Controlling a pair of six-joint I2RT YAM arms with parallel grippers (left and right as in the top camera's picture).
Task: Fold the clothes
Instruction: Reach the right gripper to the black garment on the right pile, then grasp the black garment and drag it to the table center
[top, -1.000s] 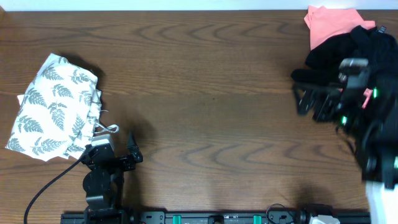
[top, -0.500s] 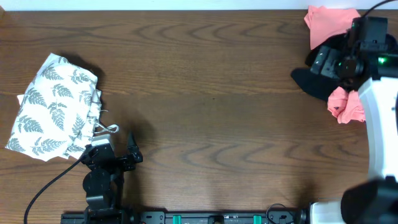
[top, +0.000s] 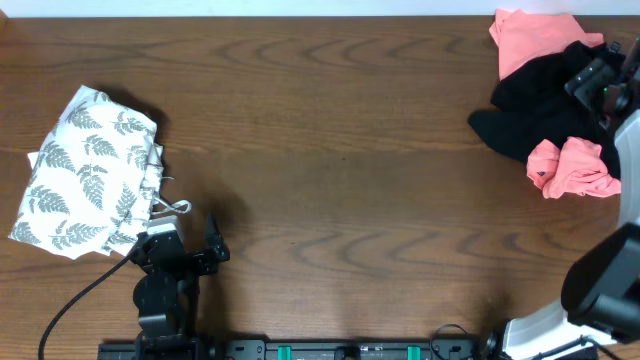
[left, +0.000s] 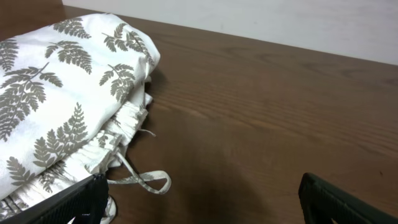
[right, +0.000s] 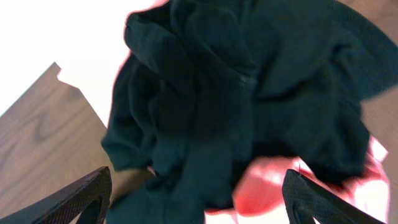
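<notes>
Two heaps: a fern-print white garment (top: 88, 172) lies at the left of the bench (top: 340, 150). At the far right, black garments (top: 530, 110) are piled up, with a coral-pink top (top: 525, 38) behind them and a bunched coral-pink piece (top: 572, 168) at their near edge.
Fern garment: it is doubled over into a rough packet (edges not square), and its drawstring loop (left: 142, 180) trails onto the wood.
Left arm: the left gripper (top: 185, 247) sits just near of the fern garment with its jaws spread fully and nothing in them. It has not moved over the last second.
Right arm: the right gripper (right: 199, 193) hangs above the black heap. Its jaws are wide apart, and the wrist view shows nothing pinched between them.
Just changed: a second ago the right arm lay across the heap and hid its near side. It has since swung out towards the far right edge, so the bunched pink piece now lies uncovered, touching the black fabric.
Unchanged: the far pink top, the fern garment and the left arm are where they were.
Meaning for the task: judging by the pose, the right arm is lining up a fresh pick from the black heap (a ridge of black cloth lies right under the jaws). Nothing on the right looks folded yet, so most of the work remains.
Risk: black and pink cloth overlap, so one pinch may lift both together.
</notes>
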